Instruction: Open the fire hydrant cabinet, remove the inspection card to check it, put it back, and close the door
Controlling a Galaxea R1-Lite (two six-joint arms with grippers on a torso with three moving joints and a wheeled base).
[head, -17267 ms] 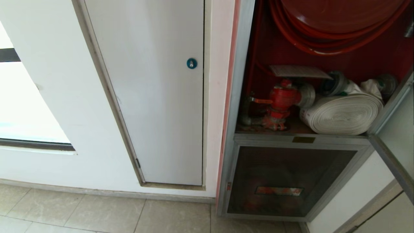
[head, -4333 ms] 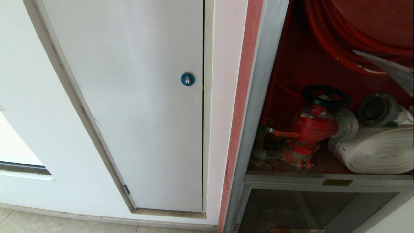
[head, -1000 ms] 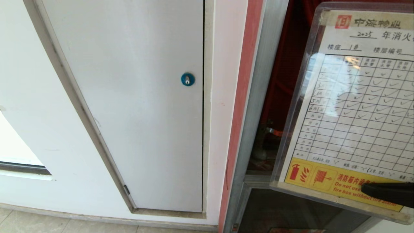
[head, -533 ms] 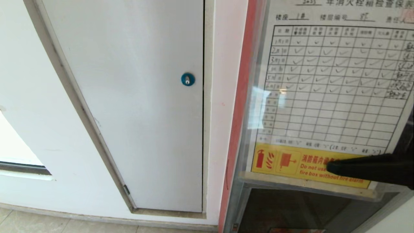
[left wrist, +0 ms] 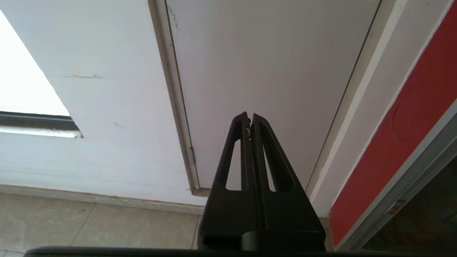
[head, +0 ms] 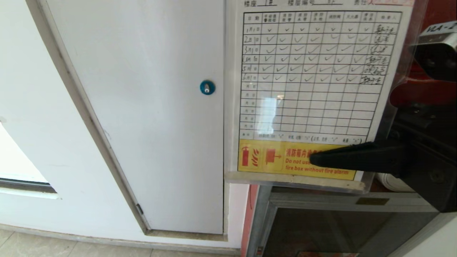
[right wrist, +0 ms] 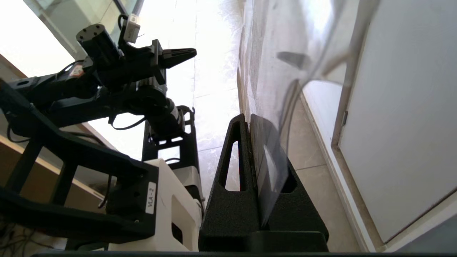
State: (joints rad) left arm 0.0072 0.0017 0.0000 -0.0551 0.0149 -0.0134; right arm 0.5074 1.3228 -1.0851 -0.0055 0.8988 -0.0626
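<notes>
Inspection card (head: 314,92), a gridded sheet with yellow footer in clear sleeve, stands upright at upper centre-right, facing the viewer.

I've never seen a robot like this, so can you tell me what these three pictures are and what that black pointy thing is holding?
They all come from cameras on one robot with two arms. The head picture looks down at a wall. There the right hand, a black two-fingered pincer, is shut on the inspection card, a clear-covered sheet of tick boxes with a yellow strip. It holds the card up facing the camera, in front of the fire hydrant cabinet. Beside it is a white panel with a blue lock. Each wrist picture looks along one hand. The left hand is shut and empty, pointing at the wall.
</notes>
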